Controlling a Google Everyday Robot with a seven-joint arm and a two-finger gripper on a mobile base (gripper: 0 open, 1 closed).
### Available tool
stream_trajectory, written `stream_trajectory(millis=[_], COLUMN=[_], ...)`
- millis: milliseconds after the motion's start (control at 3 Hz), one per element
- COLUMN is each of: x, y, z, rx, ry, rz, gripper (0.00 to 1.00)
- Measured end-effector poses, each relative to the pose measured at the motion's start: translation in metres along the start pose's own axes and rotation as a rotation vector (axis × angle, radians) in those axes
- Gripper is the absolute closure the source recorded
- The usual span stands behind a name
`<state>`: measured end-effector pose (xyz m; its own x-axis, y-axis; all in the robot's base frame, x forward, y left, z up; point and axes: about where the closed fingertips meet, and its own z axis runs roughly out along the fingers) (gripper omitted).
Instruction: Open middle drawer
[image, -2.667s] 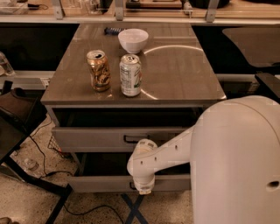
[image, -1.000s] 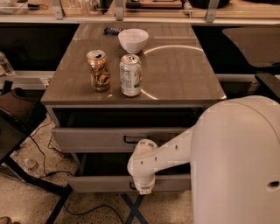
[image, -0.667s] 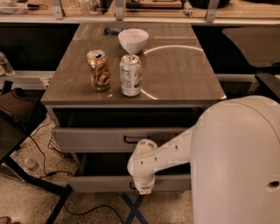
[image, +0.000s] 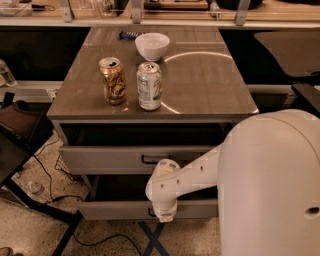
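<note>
Reaching low before the worktop, the arm holds its tool at the black handle of the middle drawer, the lower grey front showing, seemingly to pull it out; whether the tool is spread or pinching cannot be told.
</note>
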<state>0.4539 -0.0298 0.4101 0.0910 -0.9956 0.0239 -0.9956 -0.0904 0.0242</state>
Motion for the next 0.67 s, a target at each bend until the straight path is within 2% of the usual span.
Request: stream_trajectory(millis=[667], x=[0.0], y=[0.0001], z=[0.0], rx=[0.0], ry=[0.0], rz=[0.0], gripper=[0.12])
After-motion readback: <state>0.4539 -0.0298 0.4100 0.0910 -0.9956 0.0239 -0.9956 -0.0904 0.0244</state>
